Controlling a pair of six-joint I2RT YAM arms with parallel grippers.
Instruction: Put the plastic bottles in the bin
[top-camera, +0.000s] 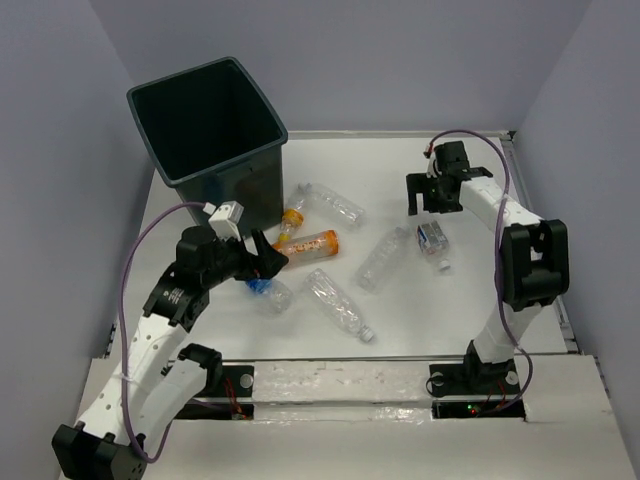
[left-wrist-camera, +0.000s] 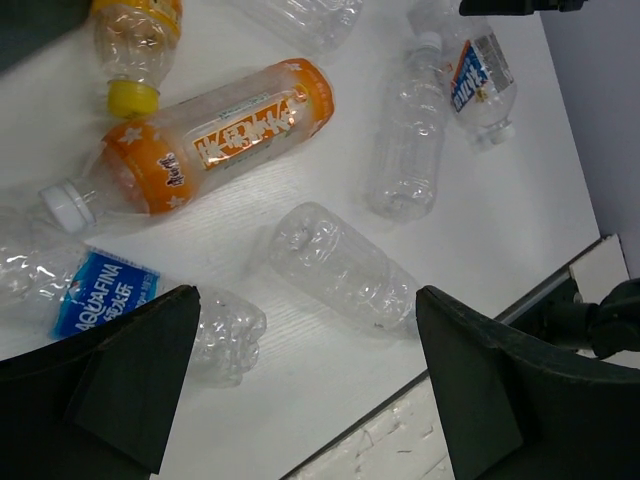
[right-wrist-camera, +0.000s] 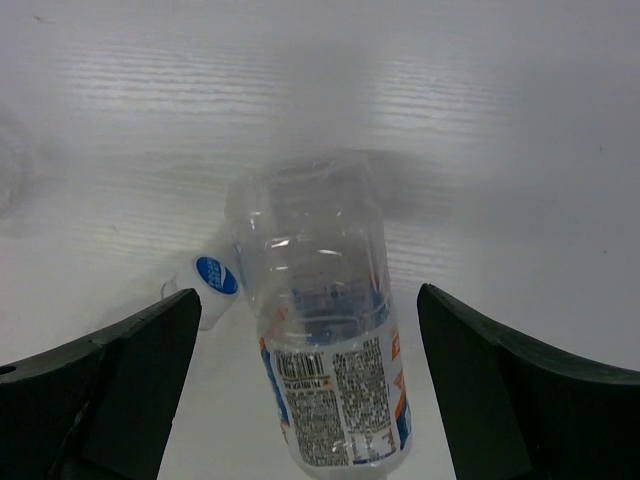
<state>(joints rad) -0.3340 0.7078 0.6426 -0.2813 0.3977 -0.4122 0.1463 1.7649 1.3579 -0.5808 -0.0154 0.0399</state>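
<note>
Gaping wide, empty: left hand, right hand above labelled bottle.

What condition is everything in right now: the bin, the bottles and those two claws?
bin: upright, mouth open, no bottle seen inside.
orange-labelled bottle: lying on its side, white cap on.
yellow-capped bottle: lying down, capped.
Aquafina bottle: lying on its side.
blue-and-white-labelled bottle: lying on its side.
nearest clear bottle: lying on its side.
left gripper: open, holding nothing.
right gripper: open, holding nothing.
</note>
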